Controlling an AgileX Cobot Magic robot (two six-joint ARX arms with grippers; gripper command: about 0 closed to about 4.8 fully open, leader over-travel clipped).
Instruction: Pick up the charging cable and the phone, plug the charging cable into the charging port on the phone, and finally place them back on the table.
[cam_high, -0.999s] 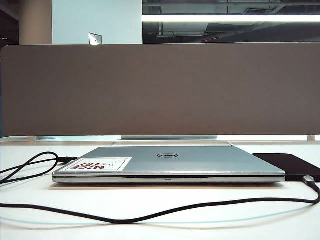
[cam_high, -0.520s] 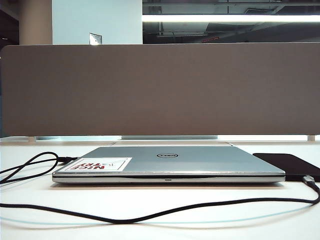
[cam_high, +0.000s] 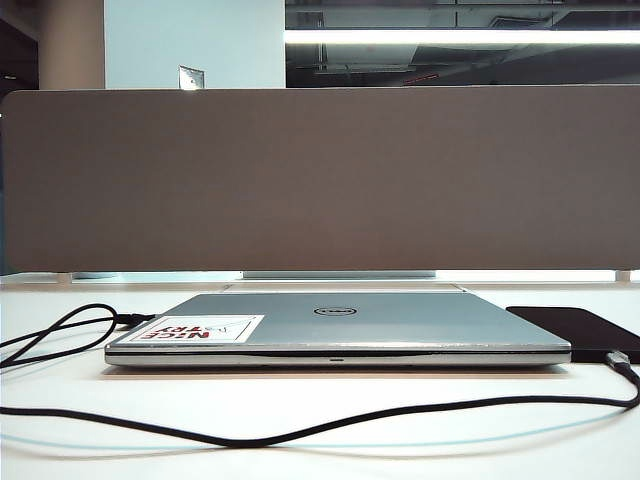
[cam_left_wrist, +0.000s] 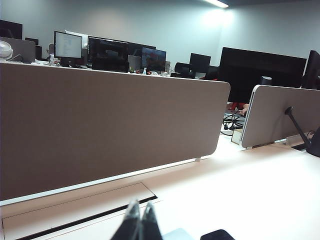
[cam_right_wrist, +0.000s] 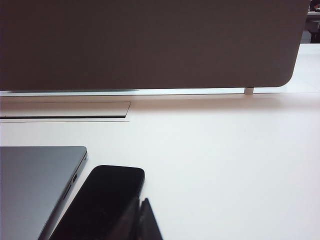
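1. A broad, plain white tabletop (cam_high: 330, 405) fills the near part of the exterior view, with a tall brown fabric divider panel (cam_high: 320, 180) standing across its far edge.
2. A closed silver Dell laptop (cam_high: 340, 325) lies flat in the middle of the table. A white sticker with red lettering (cam_high: 195, 328) sits on the near left corner of its lid.
3. A thin, flat black smartphone (cam_high: 580, 330) lies on the table just to the right of the laptop, close beside its right edge.
4. A long thin black charging cable (cam_high: 300, 432) snakes across the table in front of the laptop. On the left it forms a loop beside the laptop. On the right it curves up to a small silver plug (cam_high: 616, 357) that meets the near edge of the phone; the port itself is too small to make out.
5. Neither arm shows in the exterior view.
6. The left gripper (cam_left_wrist: 138, 223) appears only in its wrist view, its two dark fingers pressed together, holding nothing, above the table near the divider.
7. The right gripper (cam_right_wrist: 140, 220) appears in its wrist view, fingers together and empty, well above the table, with the phone and the laptop (cam_right_wrist: 35, 185) in view.
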